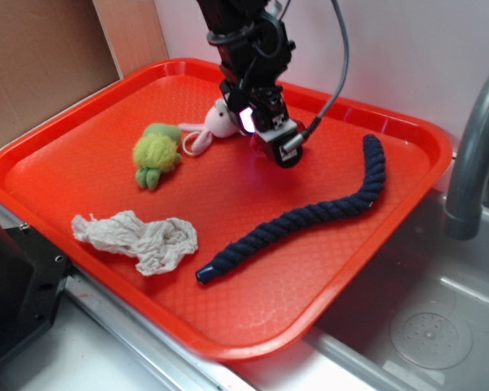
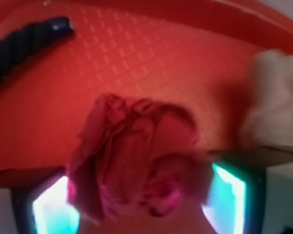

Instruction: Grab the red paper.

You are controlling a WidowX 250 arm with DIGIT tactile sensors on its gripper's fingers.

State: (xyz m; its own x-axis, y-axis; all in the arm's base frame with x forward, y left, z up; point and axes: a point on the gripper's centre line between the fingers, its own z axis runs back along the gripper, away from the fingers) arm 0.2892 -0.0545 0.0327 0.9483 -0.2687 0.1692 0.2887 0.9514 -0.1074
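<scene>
The red paper [image 2: 136, 151], a dark red wrinkly ball, fills the gap between my gripper's [image 2: 139, 204] two lit fingers in the wrist view and touches both pads. From the exterior view only a dark red sliver of the red paper [image 1: 259, 148] shows under the gripper [image 1: 267, 138], which reaches down at the back middle of the orange-red tray [image 1: 81, 147]. The jaws stand pressed against the paper's two sides. Whether the paper rests on the tray floor [image 2: 136, 48] or hangs just above it is not clear.
A pale pink-white plush [image 1: 216, 122] lies just left of the gripper, with a green plush [image 1: 156, 155] further left. An off-white paper wad [image 1: 143, 236] sits front left. A dark blue rope [image 1: 310, 216] curves along the right. A grey faucet [image 1: 473, 155] and sink stand right of the tray.
</scene>
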